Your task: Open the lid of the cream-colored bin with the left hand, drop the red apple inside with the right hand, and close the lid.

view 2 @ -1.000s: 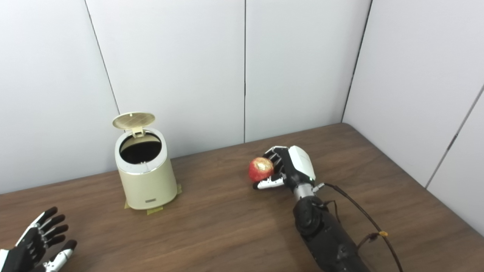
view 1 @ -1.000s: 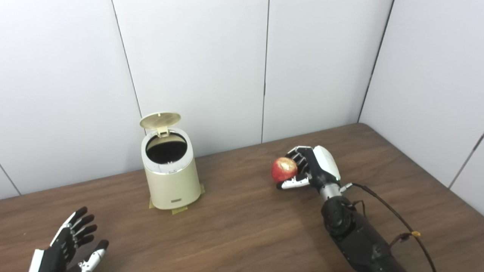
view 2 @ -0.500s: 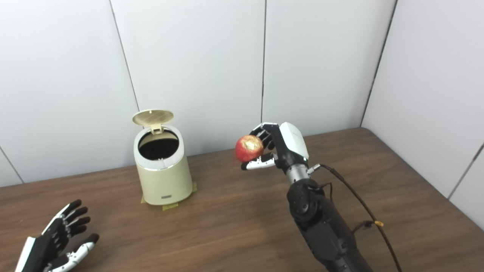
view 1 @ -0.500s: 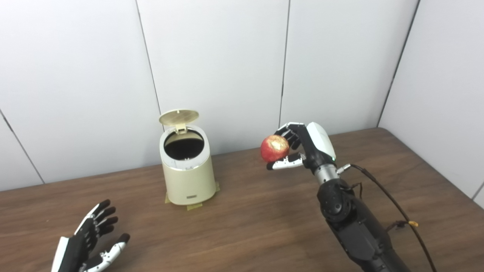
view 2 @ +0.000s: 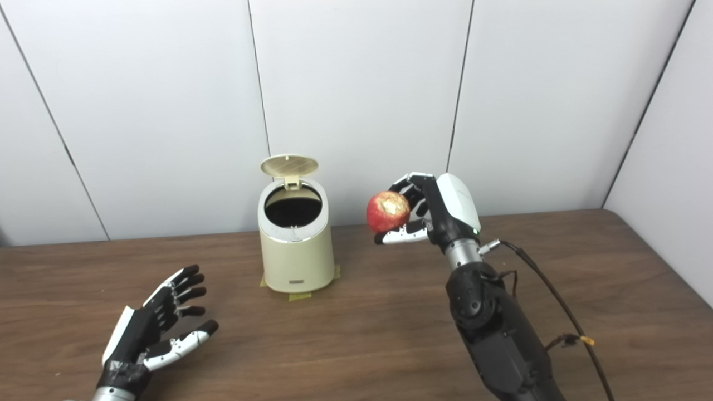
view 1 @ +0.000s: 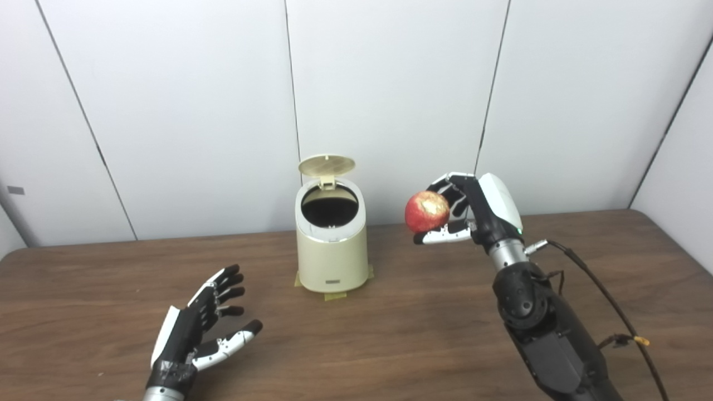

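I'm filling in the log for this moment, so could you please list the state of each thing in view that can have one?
Cream-colored bin: upright on the table, taped at its base, opening dark.
Lid: open, tipped back on its hinge.
Red apple: held above the table, right of the bin, not over the opening.
Right hand: shut on the apple.
Left hand: open, fingers apart, holding nothing.

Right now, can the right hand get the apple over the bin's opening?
Probably yes. The right hand holds the apple up beside the bin, its lid is tipped back, and nothing lies between.
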